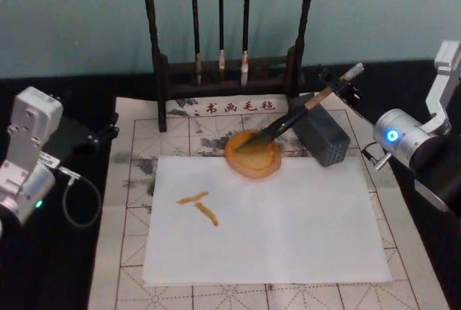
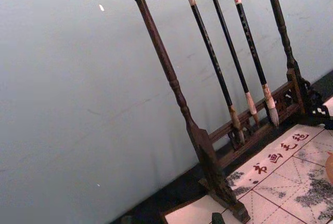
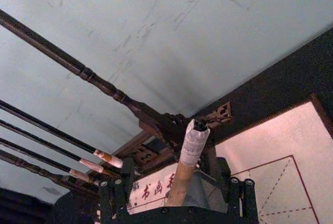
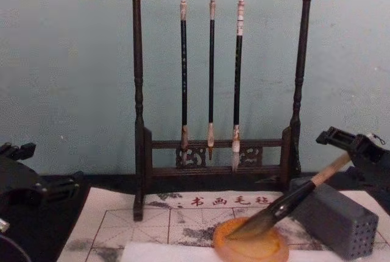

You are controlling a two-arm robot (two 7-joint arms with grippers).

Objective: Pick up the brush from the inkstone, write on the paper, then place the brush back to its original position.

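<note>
The brush [image 1: 292, 117] lies slanted, its bristles in the round orange inkstone [image 1: 241, 164] and its tan handle leaning on a grey block. My right gripper [image 1: 338, 85] is at the brush's whitish upper end. In the right wrist view the gripper [image 3: 176, 185] stands open, one finger on each side of the handle [image 3: 188, 153] with gaps between. From the chest, the same gripper [image 4: 351, 151] sits over the handle above the inkstone [image 4: 244, 251]. The white paper [image 1: 288, 231] carries orange strokes [image 1: 198, 206]. My left gripper [image 1: 104, 131] rests off the mat at the left.
A dark wooden rack [image 1: 162, 72] with three thin hanging brushes [image 4: 211, 91] stands behind the inkstone. The grey block with small holes [image 1: 325, 140] sits right of the dish. A gridded felt mat [image 1: 130, 252] lies under the paper on a black tabletop.
</note>
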